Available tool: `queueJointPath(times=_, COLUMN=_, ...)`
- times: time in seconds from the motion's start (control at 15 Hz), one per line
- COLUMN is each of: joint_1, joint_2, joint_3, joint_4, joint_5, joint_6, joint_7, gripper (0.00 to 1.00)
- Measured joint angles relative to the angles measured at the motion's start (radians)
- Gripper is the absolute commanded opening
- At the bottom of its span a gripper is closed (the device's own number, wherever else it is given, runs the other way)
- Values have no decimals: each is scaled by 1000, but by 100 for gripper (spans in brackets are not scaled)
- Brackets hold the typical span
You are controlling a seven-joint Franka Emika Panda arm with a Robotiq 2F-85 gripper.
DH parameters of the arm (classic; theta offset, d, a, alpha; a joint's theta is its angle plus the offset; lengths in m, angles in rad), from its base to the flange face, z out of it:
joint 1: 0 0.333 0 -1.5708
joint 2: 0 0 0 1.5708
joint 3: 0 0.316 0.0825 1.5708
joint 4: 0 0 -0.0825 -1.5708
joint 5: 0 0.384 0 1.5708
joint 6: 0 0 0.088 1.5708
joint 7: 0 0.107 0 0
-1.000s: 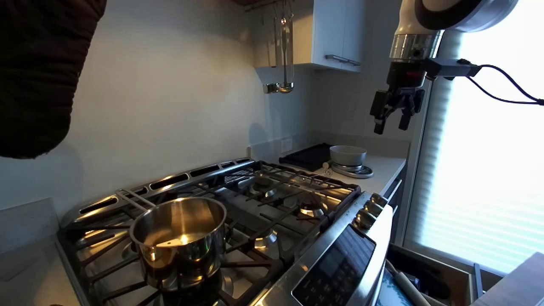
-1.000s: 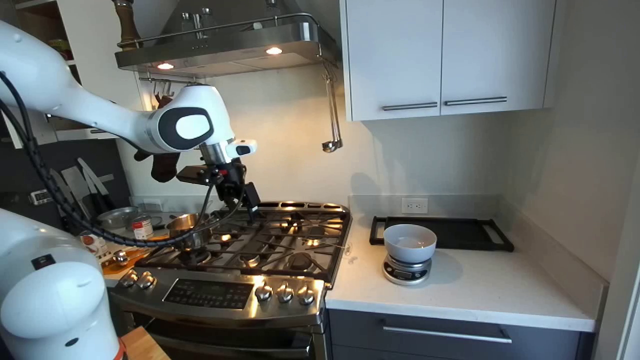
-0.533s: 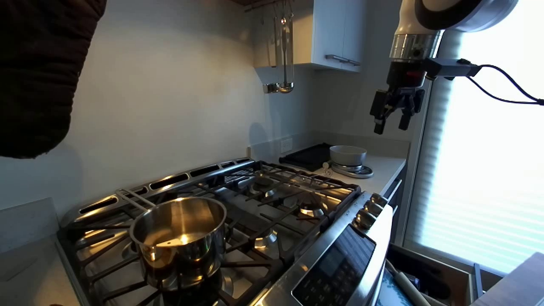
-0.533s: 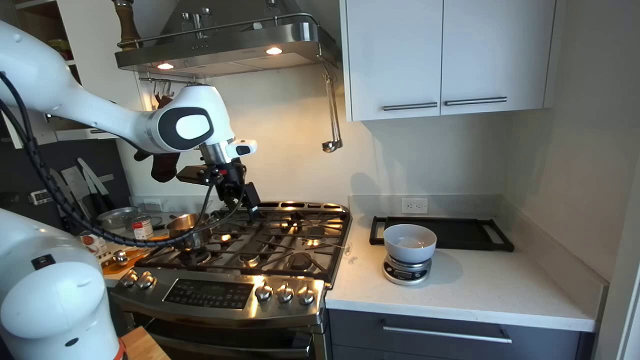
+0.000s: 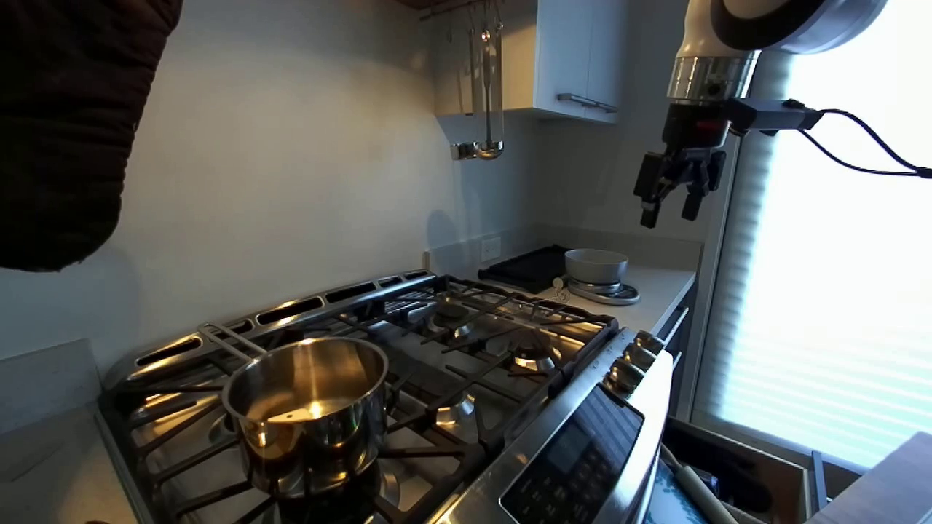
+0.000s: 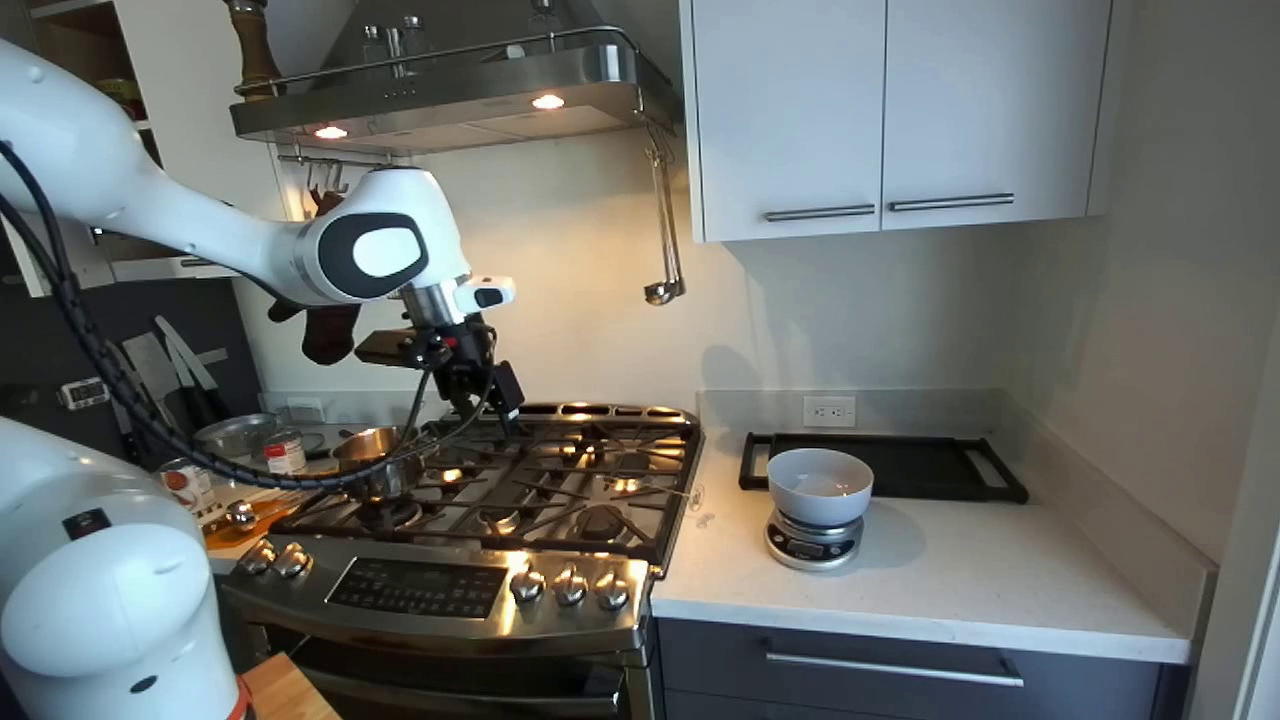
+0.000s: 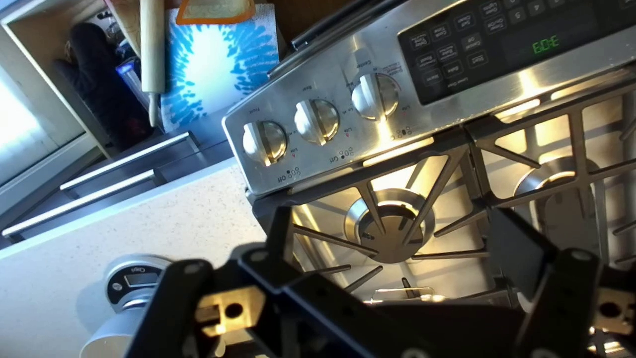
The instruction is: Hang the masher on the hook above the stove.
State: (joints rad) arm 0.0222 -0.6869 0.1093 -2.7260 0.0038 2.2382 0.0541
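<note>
The masher point(image 6: 665, 490), thin and metallic, lies over the right side of the stove point(image 6: 440, 630), its end reaching the counter. Its small end shows in an exterior view point(image 5: 559, 284). In the wrist view a thin bright wire point(image 7: 405, 289) shows behind the gripper; I cannot tell if it is the masher. Hooks point(image 5: 499, 26) under the hood hold hanging ladles point(image 5: 489, 149). My gripper point(image 5: 670, 214) is open and empty, pointing down well above the stove. In the wrist view the fingertips of the gripper point(image 7: 397, 238) stand wide apart over a burner.
A steel pot point(image 5: 342, 433) stands on the stove's front-left burner. A white bowl point(image 6: 820, 485) on a scale and a black tray point(image 6: 910, 470) stand on the right counter. The range hood point(image 6: 460, 100) and wall cabinet point(image 6: 790, 120) overhang. An oven mitt point(image 5: 65, 131) hangs at the left.
My gripper has hardly moved, and the arm's cable has shifted. The gripper stays open and everything else stays in place.
</note>
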Motion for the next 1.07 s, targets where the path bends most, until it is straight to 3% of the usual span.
queueJointPath(times=0.33, joint_1=0, joint_2=46, joint_3=-58, joint_4=23, joint_5=-56, joint_6=104, joint_7=-189, gripper=100)
queueJointPath(times=0.73, joint_1=33, joint_2=184, joint_3=-191, joint_4=67, joint_5=-65, joint_6=310, joint_7=-502, gripper=100)
queueJointPath(times=1.07, joint_1=152, joint_2=321, joint_3=-347, joint_4=127, joint_5=14, joint_6=445, joint_7=-826, gripper=100)
